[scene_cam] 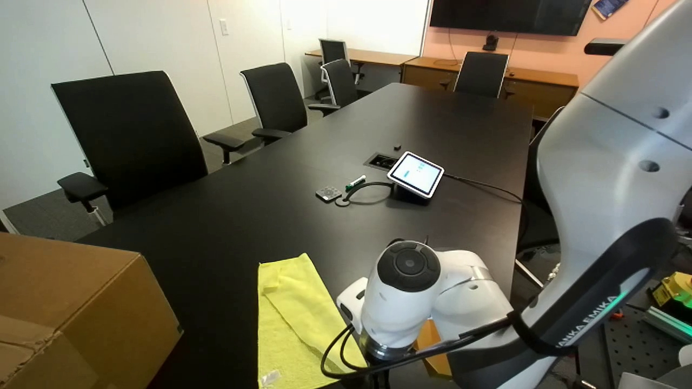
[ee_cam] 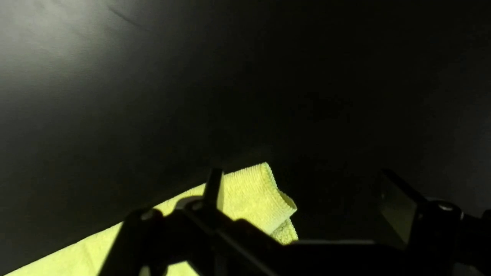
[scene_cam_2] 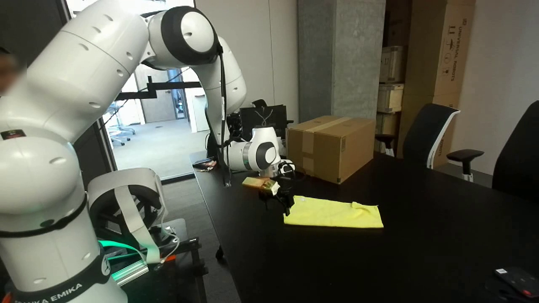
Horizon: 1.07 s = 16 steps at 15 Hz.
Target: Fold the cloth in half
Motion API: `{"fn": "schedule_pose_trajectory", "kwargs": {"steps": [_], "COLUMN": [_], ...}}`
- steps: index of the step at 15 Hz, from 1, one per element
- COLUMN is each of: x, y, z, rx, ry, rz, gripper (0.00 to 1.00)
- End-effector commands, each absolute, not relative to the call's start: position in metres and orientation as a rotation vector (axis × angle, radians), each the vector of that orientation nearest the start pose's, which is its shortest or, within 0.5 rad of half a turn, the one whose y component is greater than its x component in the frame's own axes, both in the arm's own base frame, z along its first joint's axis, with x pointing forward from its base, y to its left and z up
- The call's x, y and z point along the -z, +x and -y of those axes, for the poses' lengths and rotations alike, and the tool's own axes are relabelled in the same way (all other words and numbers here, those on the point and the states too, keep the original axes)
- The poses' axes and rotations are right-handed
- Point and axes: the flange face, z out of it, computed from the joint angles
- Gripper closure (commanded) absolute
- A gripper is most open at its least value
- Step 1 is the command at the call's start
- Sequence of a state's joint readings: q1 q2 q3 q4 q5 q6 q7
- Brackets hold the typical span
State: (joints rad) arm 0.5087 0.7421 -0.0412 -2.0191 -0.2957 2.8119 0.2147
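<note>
Wrist view has the gripper (ee_cam: 303, 188) with its fingers spread pretty wide, and one end of the yellow cloth (ee_cam: 251, 193) pokes into the space between them, seen from up there. The finger on the left overlaps the fabric, while the one on the right is over bare black table (ee_cam: 230, 96), well apart from it. Can't tell whether the left fingertip is actually touching the cloth. That end looks doubled up btw: a top layer with a curled edge, and a bit of another layer peeking out on the near side.

In an exterior view the cloth (scene_cam_2: 337, 215) lies on the table just right of the gripper (scene_cam_2: 280, 203), its left end right by the fingers, with a little rumple sticking up on the far edge toward the right. The cardboard box (scene_cam_2: 328, 147) sits on the far side, apart from it.

Also in an exterior view, the cloth (scene_cam: 292, 319) is left of the arm's white wrist (scene_cam: 397, 308), which hides part of the cloth's right edge, and I can't really make out the fingers there. A fold line runs diagonally across the cloth, and there's a small whitish patch at its near end.
</note>
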Motion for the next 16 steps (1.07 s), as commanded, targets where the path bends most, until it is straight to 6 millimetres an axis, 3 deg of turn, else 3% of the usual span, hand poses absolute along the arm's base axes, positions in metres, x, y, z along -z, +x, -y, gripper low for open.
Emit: {"fn": "schedule_pose_trajectory", "kwargs": {"steps": [1,16], "x": [-0.07,-0.07], "y": [0.519,0.541], "z": [-0.283,-0.274], "rx": [0.163,0.244], "ry": [-3.109,-3.137], "rz": [0.921,0.983], "gripper": [0.0,0.0]}}
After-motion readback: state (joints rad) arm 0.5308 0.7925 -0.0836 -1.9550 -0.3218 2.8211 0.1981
